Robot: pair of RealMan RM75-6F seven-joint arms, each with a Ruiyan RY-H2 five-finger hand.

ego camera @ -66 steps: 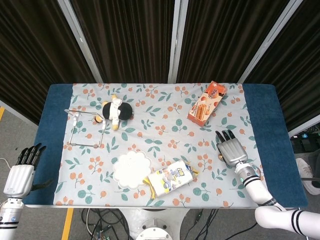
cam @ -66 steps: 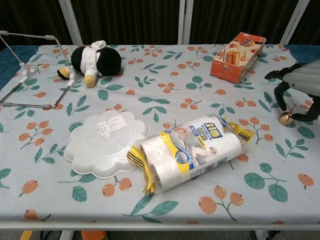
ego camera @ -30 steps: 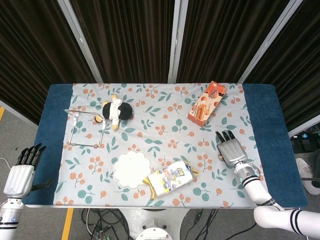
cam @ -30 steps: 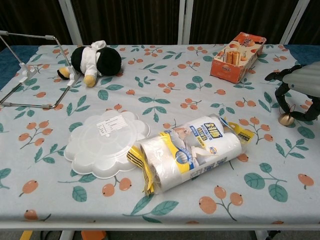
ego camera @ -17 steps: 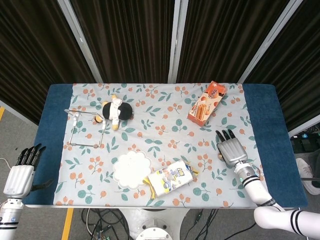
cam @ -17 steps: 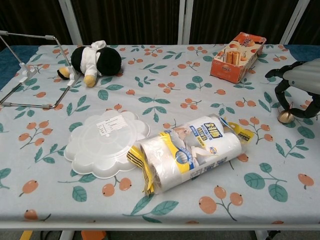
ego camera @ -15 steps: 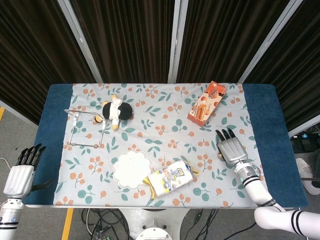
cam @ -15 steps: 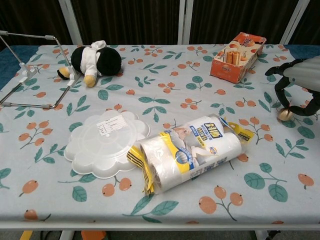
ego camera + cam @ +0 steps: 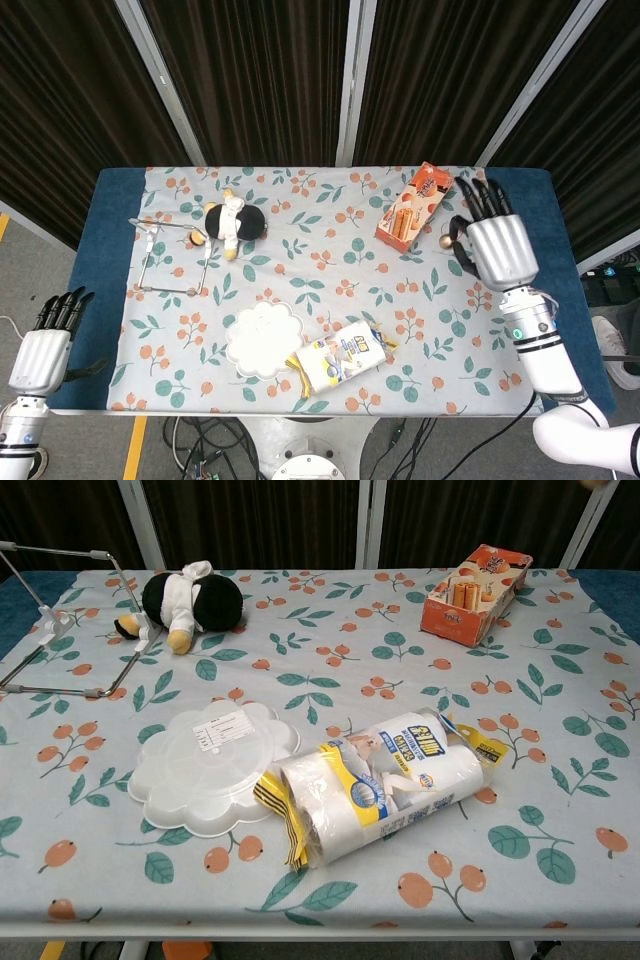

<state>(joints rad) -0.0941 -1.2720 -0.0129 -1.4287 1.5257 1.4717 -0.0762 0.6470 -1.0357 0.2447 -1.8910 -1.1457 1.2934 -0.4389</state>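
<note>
Right hand [image 9: 495, 245], raised at the worktop's [image 9: 540, 300] 3 o'clock, pinches a small round golden bell [image 9: 445, 241]; left hand [image 9: 40, 350] hangs open, holding nothing.

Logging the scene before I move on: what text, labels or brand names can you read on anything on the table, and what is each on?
Nothing reads cleanly.
Paper roll pack: large blue print on the wrapper and a round blue logo, too blurred to read.
Orange box: dark brand mark on its flap in the head view, too small to read.
White lid: small paper label with printed lines, illegible.
Plush toy, wire stand: no text visible.
</note>
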